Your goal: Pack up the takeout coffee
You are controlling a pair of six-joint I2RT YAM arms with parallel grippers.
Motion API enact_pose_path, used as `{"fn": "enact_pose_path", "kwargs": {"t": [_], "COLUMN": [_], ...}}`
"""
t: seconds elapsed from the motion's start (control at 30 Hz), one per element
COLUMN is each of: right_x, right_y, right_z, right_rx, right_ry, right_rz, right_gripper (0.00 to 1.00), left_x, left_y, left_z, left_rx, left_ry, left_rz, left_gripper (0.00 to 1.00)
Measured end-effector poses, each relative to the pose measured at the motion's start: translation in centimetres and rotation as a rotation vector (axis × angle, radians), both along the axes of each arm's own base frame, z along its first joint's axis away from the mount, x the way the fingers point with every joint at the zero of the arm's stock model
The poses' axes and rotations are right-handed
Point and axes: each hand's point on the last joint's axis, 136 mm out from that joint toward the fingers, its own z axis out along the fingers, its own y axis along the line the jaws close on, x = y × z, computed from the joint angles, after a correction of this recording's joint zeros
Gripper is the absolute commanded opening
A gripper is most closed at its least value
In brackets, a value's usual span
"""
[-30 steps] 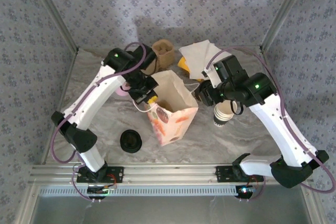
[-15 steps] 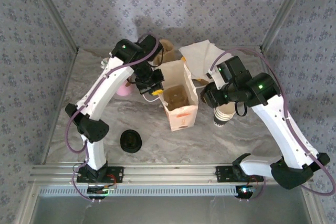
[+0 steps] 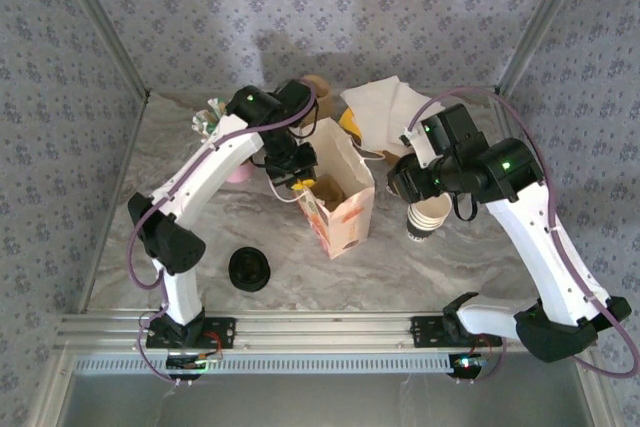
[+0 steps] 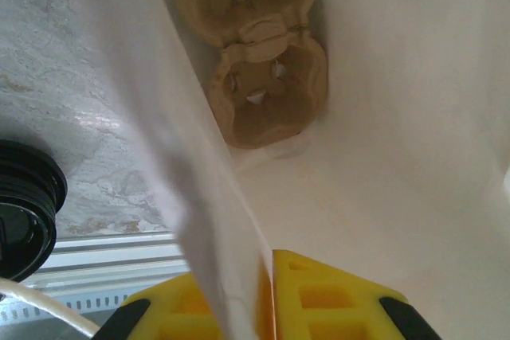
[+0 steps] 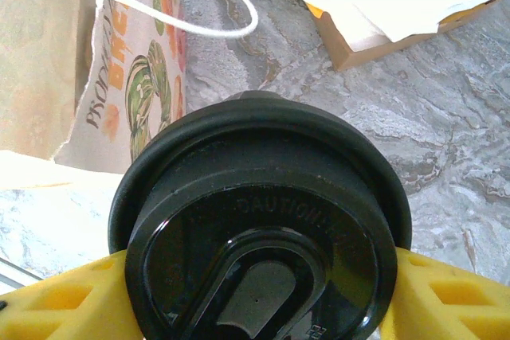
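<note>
The takeout coffee (image 5: 263, 220) shows its black lid from above, with my right gripper (image 5: 256, 302) shut on the lid's two sides. From the top view its cup (image 3: 428, 219) is mostly hidden by that gripper (image 3: 418, 191), just right of the printed paper bag (image 3: 340, 209). The bag stands open at the table's middle. A brown cardboard cup carrier (image 4: 263, 61) lies on its bottom. My left gripper (image 4: 268, 280) is shut on the bag's left wall (image 4: 199, 197), at the rim in the top view (image 3: 297, 181).
A squat stack of black lids (image 3: 249, 269) sits front left of the bag, and shows at the left wrist view's edge (image 4: 24, 205). White napkins on a box (image 3: 385, 107) and a brown item (image 3: 312, 89) lie at the back. Something pink (image 3: 237, 173) is behind the left arm.
The left arm has swung toward the back right with the bag's wall, and the bag has shifted and narrowed. The right arm has drifted slightly right with the coffee.
</note>
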Motion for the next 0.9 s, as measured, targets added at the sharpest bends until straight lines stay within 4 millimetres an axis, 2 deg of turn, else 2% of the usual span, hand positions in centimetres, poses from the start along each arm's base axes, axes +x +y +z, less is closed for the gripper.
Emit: {"fn": "enact_pose_path", "kwargs": {"t": [0.2, 0.53, 0.73, 0.9], "right_x": [-0.4, -0.7, -1.1, -1.4], "right_y": [-0.4, -1.4, -2.2, -2.7], "right_z": [-0.2, -0.4, 0.0, 1.0], "right_rx": [-0.010, -0.019, -0.033, -0.025], "right_ry": [0.016, 0.038, 0.042, 0.029], "right_rz": [-0.006, -0.041, -0.063, -0.081], "right_gripper": [0.67, 0.67, 0.66, 0.66], "left_x": [0.2, 1.5, 3.4, 4.8], "left_y": [0.0, 1.0, 1.8, 3.3], "left_z": [0.5, 2.4, 6.5, 10.5], "left_rx": [-0.026, -0.054, -0.106, -0.136], "left_ry": [-0.031, -0.109, -0.237, -0.356], "left_rz": [0.005, 0.033, 0.058, 0.092], "left_gripper": [0.23, 0.48, 0.61, 0.62]}}
